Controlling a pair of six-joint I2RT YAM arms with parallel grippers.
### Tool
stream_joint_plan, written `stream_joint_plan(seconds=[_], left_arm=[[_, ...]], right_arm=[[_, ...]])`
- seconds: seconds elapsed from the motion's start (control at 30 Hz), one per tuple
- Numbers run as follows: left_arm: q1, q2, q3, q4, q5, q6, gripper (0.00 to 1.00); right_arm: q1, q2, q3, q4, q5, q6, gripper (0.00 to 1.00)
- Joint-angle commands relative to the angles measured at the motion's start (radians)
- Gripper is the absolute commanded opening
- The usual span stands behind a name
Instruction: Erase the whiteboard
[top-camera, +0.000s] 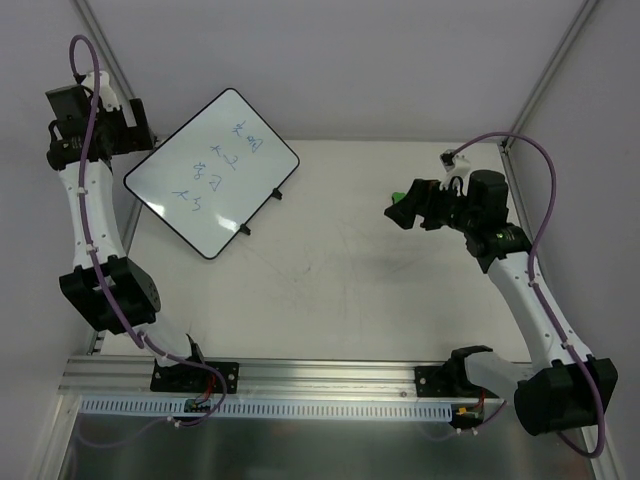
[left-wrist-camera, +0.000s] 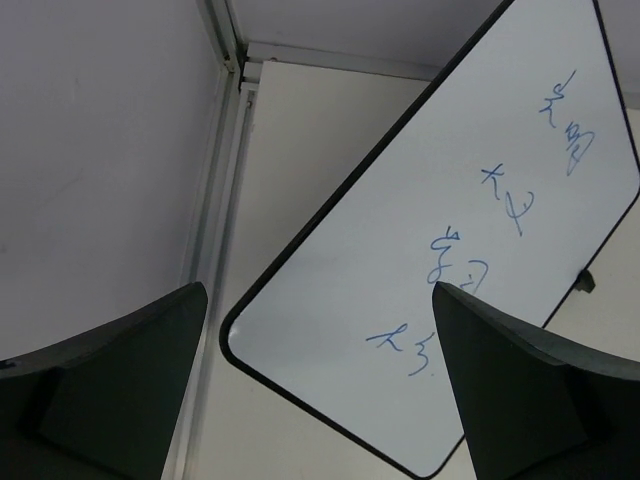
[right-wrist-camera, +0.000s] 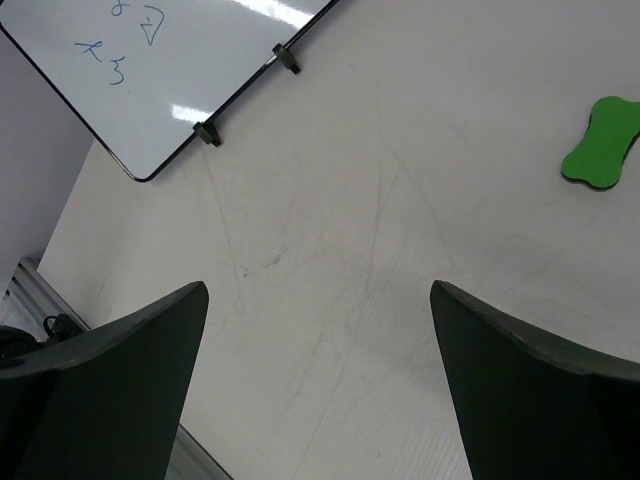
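Lying at the far left corner of the tabletop (top-camera: 340, 270): whiteboard (top-camera: 225, 195), blue handwriting (left-wrist-camera: 510, 190) unerased. Left fingers (left-wrist-camera: 110, 380) spread apart, empty, near the board's far left edge. Right fingers (right-wrist-camera: 100, 390) spread apart, empty, above the tabletop's right half. Green eraser (right-wrist-camera: 600, 142) rests on the tabletop, well apart from the board.

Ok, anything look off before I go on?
The whiteboard sits askew, diagonally to the table edges in the far left corner, blue writing still on it. The green eraser lies loose on the table near the right claw. Nothing spilled or broken.
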Motion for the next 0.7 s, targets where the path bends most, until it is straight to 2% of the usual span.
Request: stream_joint_plan(seconds=[0.0,0.17,0.33,0.47,0.53,0.67], left_arm=[[0.034,0.045,0.057,0.012,0.096,0.152,0.98],[0.060,0.079,0.047,0.012,0.149,0.142,0.99],[0.078,0.087,-0.012,0.014,0.081,0.015,0.98],[0.113,0.069,-0.100,0.018,0.031,-0.080,0.93],[0.119,0.044,-0.136,0.026,-0.006,-0.082,0.92],[0.126,-0.009,-0.251,0.063,0.029,-0.122,0.92]], right_arm=[[0.005,-0.001,0.000,0.066,-0.077,-0.009,0.99],[0.008,0.029,0.000,0.066,-0.143,-0.009,0.99],[0.008,0.036,-0.012,0.067,-0.159,-0.044,0.99],[0.008,0.036,-0.026,0.067,-0.175,-0.051,0.99],[0.010,0.034,-0.036,0.067,-0.180,-0.052,0.99],[0.016,0.026,-0.063,0.067,-0.183,-0.058,0.99]])
